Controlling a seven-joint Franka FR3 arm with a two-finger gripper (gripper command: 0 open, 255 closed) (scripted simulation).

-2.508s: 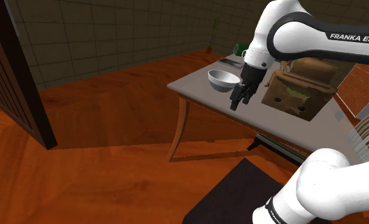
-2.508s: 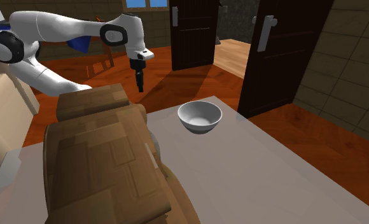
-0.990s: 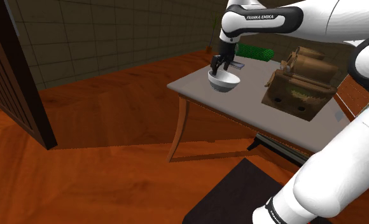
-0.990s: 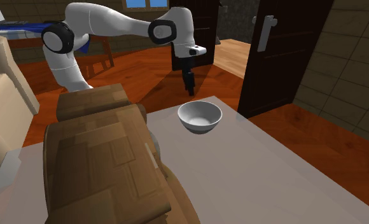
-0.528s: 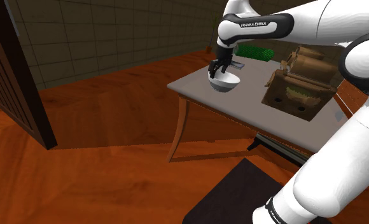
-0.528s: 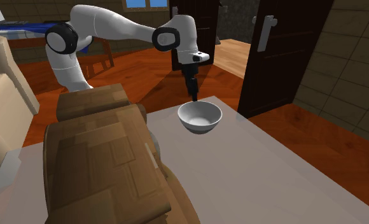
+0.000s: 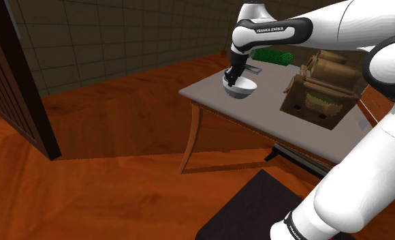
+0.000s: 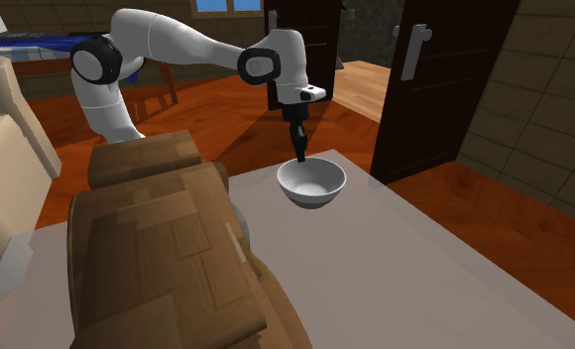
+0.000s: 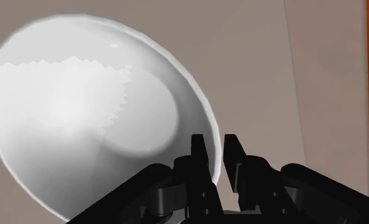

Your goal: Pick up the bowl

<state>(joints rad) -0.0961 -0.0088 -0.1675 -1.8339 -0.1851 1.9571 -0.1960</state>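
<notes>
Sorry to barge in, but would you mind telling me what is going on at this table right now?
A white arm is working on picking up the white bowl that sits on the grey table. Its black pincer is down at the bowl's rim, one finger inside and one outside, and the two look closed on the rim between them. The bowl rests on the table and is not yet lifted.
</notes>
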